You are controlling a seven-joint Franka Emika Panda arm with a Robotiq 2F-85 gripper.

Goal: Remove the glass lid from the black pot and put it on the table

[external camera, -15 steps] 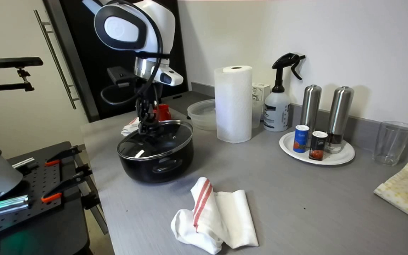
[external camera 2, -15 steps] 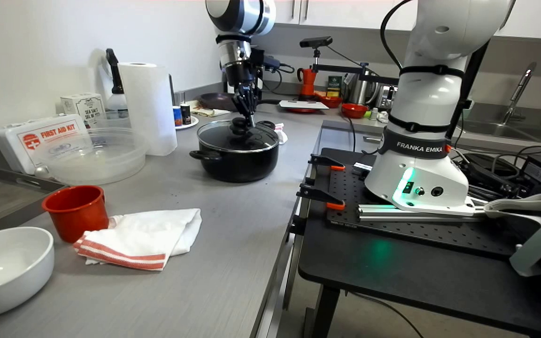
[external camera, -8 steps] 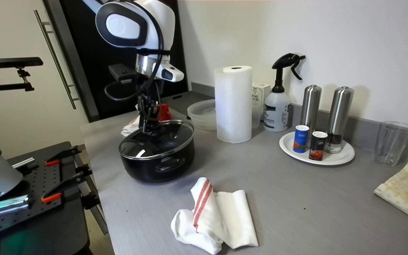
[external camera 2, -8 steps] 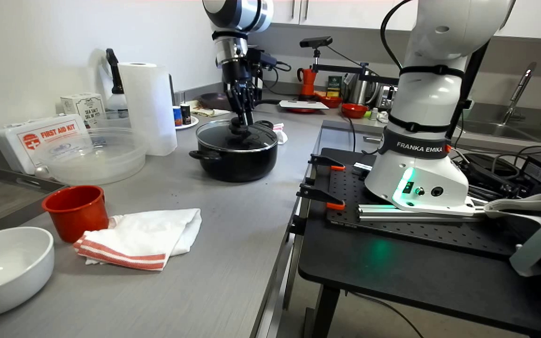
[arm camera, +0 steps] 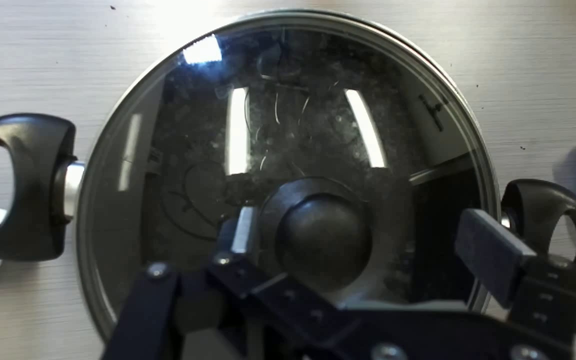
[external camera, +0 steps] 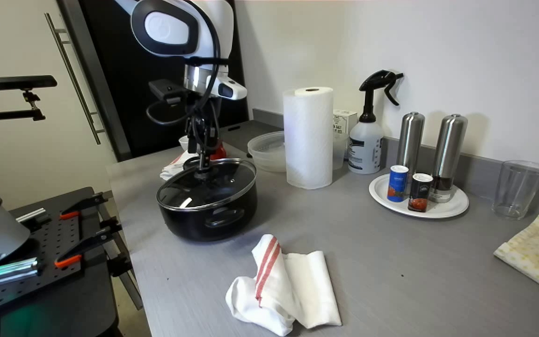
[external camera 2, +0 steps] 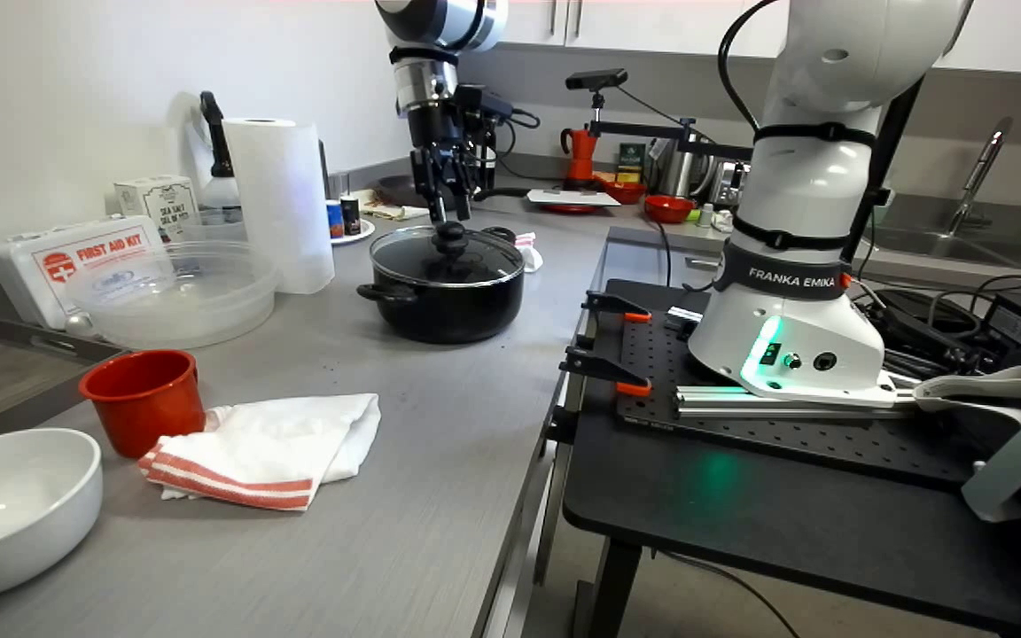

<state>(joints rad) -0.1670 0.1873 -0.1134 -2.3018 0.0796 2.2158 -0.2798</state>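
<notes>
The glass lid [arm camera: 293, 60] rests on the black pot [external camera 2: 448, 315], its metal rim seated along the pot's top. Both exterior views show the pot standing on the grey table [external camera: 372, 267]. My gripper [arm camera: 365, 239] is open just over the lid. From the wrist camera, the dark knob [arm camera: 324, 240] appears between the spread fingers, closer to the left fingertip. In an exterior view the fingertips [external camera 2: 438, 215] hang at about the height of the knob's top. Whether a finger touches the knob, I cannot tell. Nothing is held.
A striped towel [external camera: 269, 285] lies in front of the pot, another towel [external camera 2: 298, 443] behind it beside a red mug [external camera 2: 143, 403]. Near the wall stand a paper-towel roll [external camera: 309, 140] and a plastic container [external camera 2: 183, 310]. Pot handles [arm camera: 38, 185] stick out on both sides.
My gripper has opened from shut and risen slightly, shifting a little. The pot with its lid moved very slightly early on, then stayed still.
</notes>
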